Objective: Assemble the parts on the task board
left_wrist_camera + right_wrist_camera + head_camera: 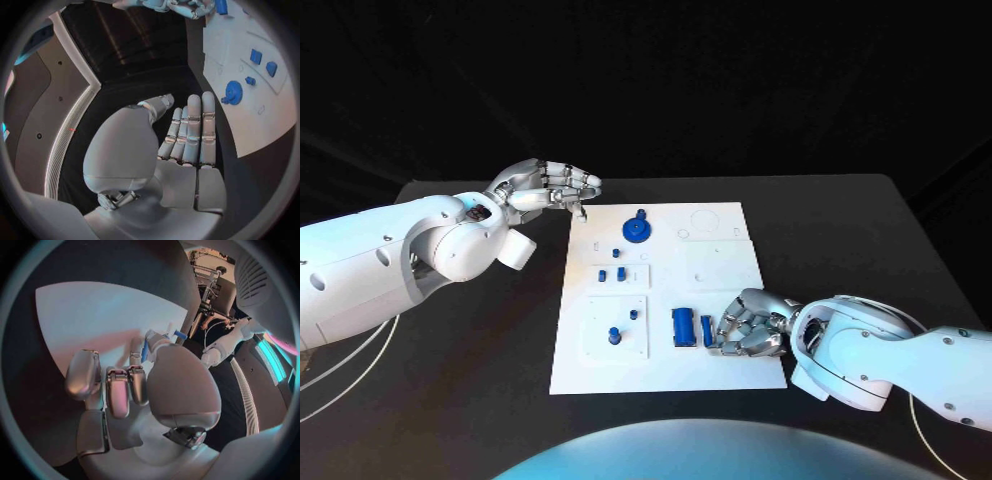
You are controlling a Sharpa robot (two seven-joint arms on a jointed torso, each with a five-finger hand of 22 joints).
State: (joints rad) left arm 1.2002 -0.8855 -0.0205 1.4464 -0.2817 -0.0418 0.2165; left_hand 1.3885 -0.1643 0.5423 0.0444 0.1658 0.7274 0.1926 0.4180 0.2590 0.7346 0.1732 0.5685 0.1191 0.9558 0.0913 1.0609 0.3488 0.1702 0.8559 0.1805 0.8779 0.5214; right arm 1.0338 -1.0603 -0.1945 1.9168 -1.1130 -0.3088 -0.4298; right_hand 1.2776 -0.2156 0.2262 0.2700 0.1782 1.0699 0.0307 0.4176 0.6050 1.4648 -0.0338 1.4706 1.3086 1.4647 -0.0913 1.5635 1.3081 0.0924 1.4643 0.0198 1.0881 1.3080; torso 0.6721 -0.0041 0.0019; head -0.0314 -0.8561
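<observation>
Hovering over the near right part of the task board point(661, 375), right hand point(753, 325) with fingers curled down over a thin blue strip point(707, 331); from the right wrist view, thumb and a fingertip close against that blue piece point(145, 350), though cannot tell for certain whether pinched or merely touched. Lying just left of the strip, a ribbed blue block point(682, 327), near the hand but apart from it. Hovering off the board's far left corner, over bare black table point(848, 220), left hand point(548, 186), fingers bent loosely in the head view and lying straight, side by side and holding nothing in the left wrist view point(187, 135). Sitting near the far edge of the board, a round blue gear-like part point(636, 229), close to the left hand's fingertips but not touching. Standing in the left column, 3 small blue pieces point(612, 274) mid-board and 2 more blue pegs point(625, 325) on the near left panel. Lying bare, the far right quarter of the board, plus wide open table on the far side and to the right of the board's right edge.
</observation>
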